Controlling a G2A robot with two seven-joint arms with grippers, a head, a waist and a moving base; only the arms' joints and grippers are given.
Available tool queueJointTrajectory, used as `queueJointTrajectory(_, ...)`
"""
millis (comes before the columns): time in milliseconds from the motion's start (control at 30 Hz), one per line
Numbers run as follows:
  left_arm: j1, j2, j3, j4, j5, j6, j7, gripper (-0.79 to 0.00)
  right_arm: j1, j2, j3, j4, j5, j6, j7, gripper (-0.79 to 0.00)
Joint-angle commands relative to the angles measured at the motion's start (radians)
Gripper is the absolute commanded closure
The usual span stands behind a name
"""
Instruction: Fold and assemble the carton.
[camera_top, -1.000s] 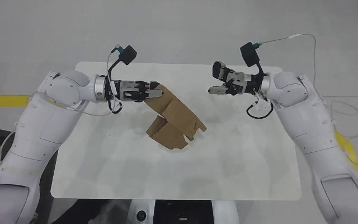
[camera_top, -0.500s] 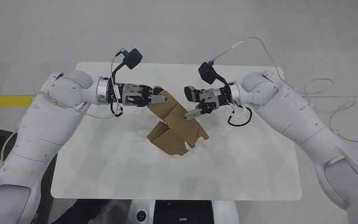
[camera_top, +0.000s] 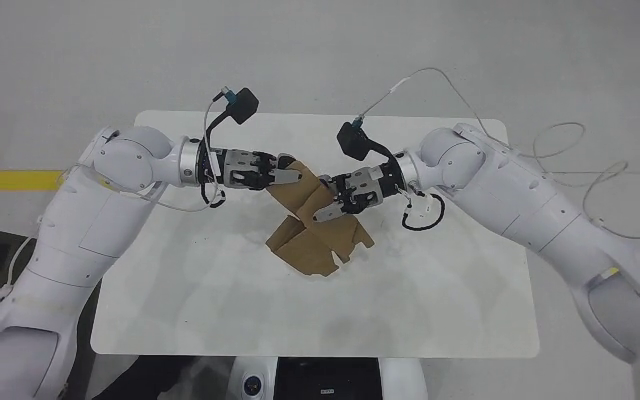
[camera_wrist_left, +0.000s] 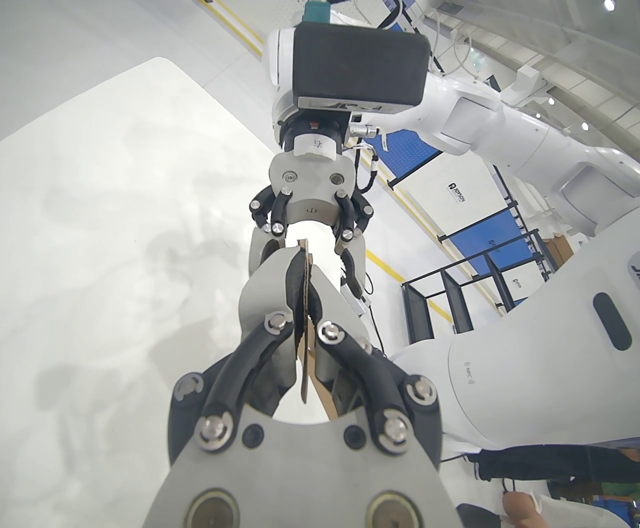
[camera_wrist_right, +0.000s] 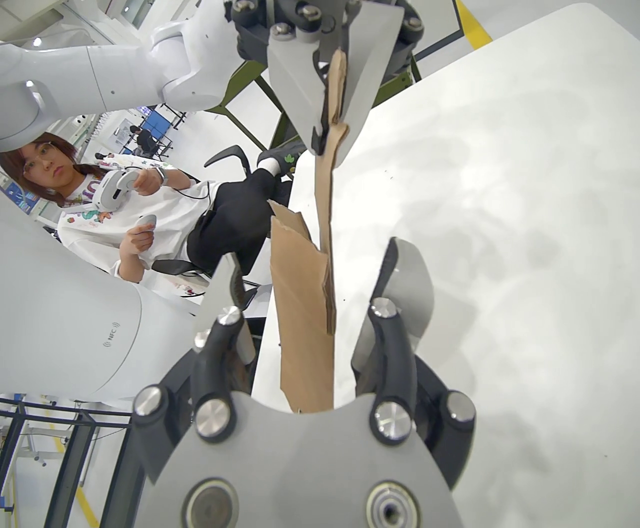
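A flattened brown carton (camera_top: 325, 235) hangs tilted over the middle of the white table (camera_top: 200, 300), its lower part clear of the tabletop. My left gripper (camera_top: 290, 175) is shut on the carton's upper far corner; in the left wrist view the cardboard edge (camera_wrist_left: 303, 370) runs pinched between the two fingers of that gripper (camera_wrist_left: 302, 280). My right gripper (camera_top: 322, 207) is open and straddles the carton's upper edge just beside the left one. The right wrist view has the carton (camera_wrist_right: 300, 310) between its spread fingers (camera_wrist_right: 405, 285), with the left gripper (camera_wrist_right: 330, 135) clamped farther along.
Bare tabletop lies all around the carton, widest toward the front edge (camera_top: 300, 352) and the right side (camera_top: 470, 280). A loose cable (camera_top: 420, 218) loops under the right wrist, close to the carton's right end.
The right arm has swung in from the table's right side to the carton, and its open fingers now sit over the upper edge. The left gripper kept its hold, barely shifting.
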Motion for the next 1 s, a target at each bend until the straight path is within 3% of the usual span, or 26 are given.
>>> queueJointTrajectory(0, 0.000, -0.001, -0.001, 0.001, -0.002, -0.001, -0.004, 0.000, -0.003, -0.004, 0.001, 0.000, 0.002, 0.000, 0.000, -0.348)
queueJointTrajectory(333, 0.004, -0.003, -0.008, -0.004, 0.004, 0.003, -0.016, 0.000, -0.014, -0.021, 0.001, 0.000, -0.004, 0.000, 0.000, -0.203)
queueJointTrajectory(400, 0.006, -0.003, -0.011, -0.007, 0.002, 0.001, -0.019, 0.000, -0.016, -0.024, 0.001, 0.001, -0.001, 0.000, 0.000, -0.135)
queueJointTrajectory(467, 0.007, -0.002, -0.016, -0.010, 0.001, 0.001, -0.021, 0.000, -0.019, -0.027, 0.001, 0.003, 0.006, 0.000, 0.000, 0.000)
queueJointTrajectory(767, 0.020, 0.000, -0.035, -0.025, 0.003, -0.008, -0.017, 0.000, -0.022, -0.035, 0.001, 0.015, 0.019, 0.000, 0.000, 0.000)
queueJointTrajectory(800, 0.022, 0.001, -0.036, -0.028, 0.003, -0.010, -0.016, -0.163, -0.022, -0.036, 0.001, 0.016, 0.021, 0.000, 0.000, 0.000)
queueJointTrajectory(867, 0.026, 0.001, -0.041, -0.032, 0.001, -0.017, -0.009, -0.785, -0.020, -0.036, 0.001, 0.018, 0.024, 0.000, 0.000, 0.000)
queueJointTrajectory(967, 0.030, 0.003, -0.054, -0.027, -0.014, -0.019, -0.001, -0.785, -0.020, -0.037, 0.001, 0.021, 0.036, 0.000, 0.000, 0.000)
